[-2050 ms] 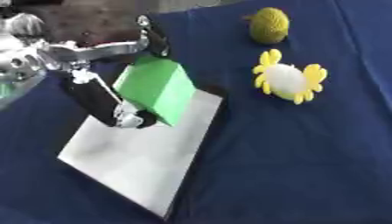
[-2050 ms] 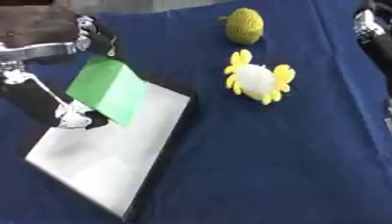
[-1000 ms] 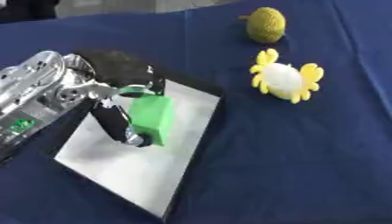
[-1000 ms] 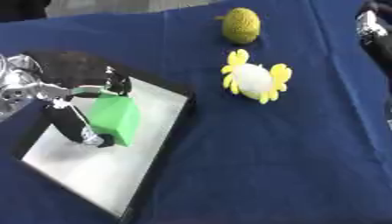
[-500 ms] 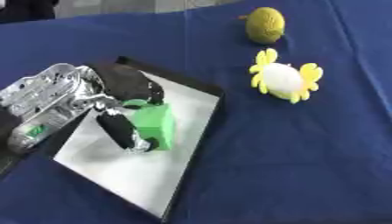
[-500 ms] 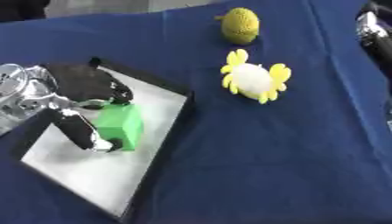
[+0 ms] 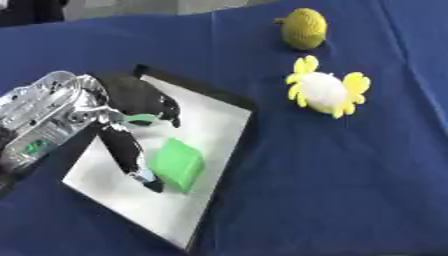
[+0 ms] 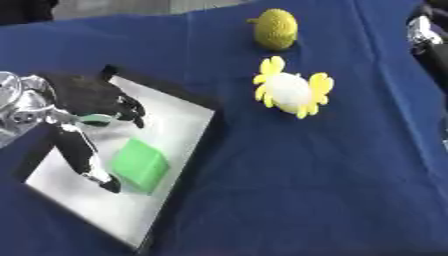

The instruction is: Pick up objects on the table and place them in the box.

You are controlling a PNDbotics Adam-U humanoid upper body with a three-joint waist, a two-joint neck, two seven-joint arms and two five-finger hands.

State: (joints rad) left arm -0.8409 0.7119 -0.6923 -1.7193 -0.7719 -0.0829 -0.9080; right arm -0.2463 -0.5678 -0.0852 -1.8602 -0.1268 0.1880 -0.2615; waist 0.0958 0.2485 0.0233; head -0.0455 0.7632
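Matt blue cloth [image 7: 367, 165] under a smooth pale box [image 7: 210, 125] and knitted-looking toys [image 7: 325, 93].

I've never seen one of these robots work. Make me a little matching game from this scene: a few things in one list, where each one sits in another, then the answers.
Things:
1. green block
2. yellow-and-white flower toy
3. yellow-green round toy
4. left hand

Places:
A. far edge of the blue cloth
B. lying on the white floor of the box
C. over the box, beside the block
D. on the cloth, right of the box

Pairs: 1-B, 2-D, 3-A, 4-C

Lab-like tabletop; blue cloth [image 7: 350, 165]
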